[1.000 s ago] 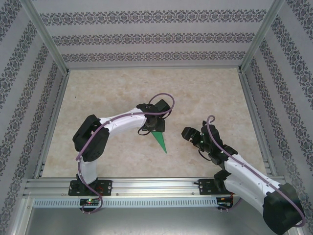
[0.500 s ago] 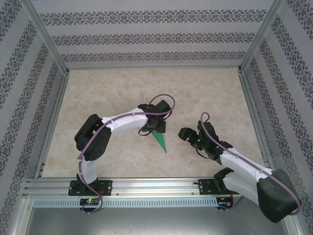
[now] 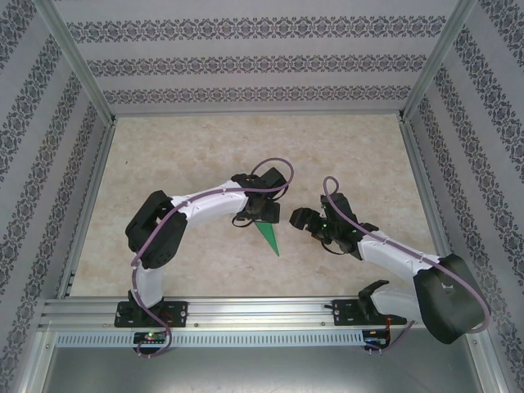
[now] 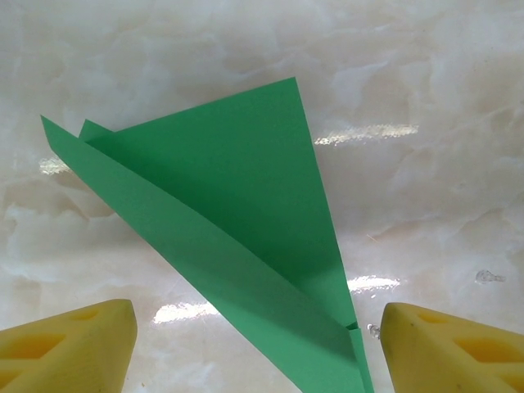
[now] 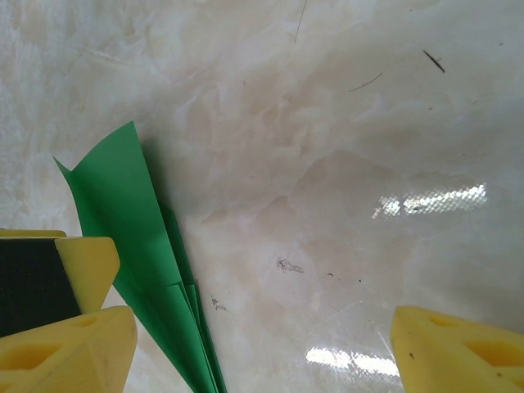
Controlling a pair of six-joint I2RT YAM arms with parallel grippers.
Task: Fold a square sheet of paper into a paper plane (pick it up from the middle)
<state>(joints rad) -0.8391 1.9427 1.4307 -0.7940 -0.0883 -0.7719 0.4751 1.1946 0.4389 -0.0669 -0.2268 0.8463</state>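
Seen from above, a box-like enclosure has walls (image 3: pixel 246 57) papered in grey patterned stripes on three sides. They surround a pale, marbled table (image 3: pixel 205 147) that fills the middle of the frame. A metal rail (image 3: pixel 246 309) runs across the bottom edge and carries the bases of both arms.

The left arm (image 3: pixel 205 205), white with black joints and a purple cable, rises from the lower left and bends toward the centre. The right arm (image 3: pixel 393 258), built the same way, comes in from the lower right and also reaches toward the centre.

Between them, just below the middle of the frame, the paper plane (image 3: pixel 268 236) lies on the table. It is a slim bright-green dart with its sharp point aimed toward the bottom of the frame. Its wider end sits under the left claw (image 3: pixel 254 214).

In the left wrist view, the dart's layered folds spread out from the lower centre toward the upper left. The left claw is released. Its yellow fingers (image 4: pixel 74 344) sit far apart in the bottom corners, with the paper between them and not pinched.

The right claw (image 3: pixel 301 219) hovers just right of the plane. It is also released. In its own wrist view, its yellow fingertips (image 5: pixel 458 352) stand wide apart over bare table, and the green paper lies at the left of that frame.
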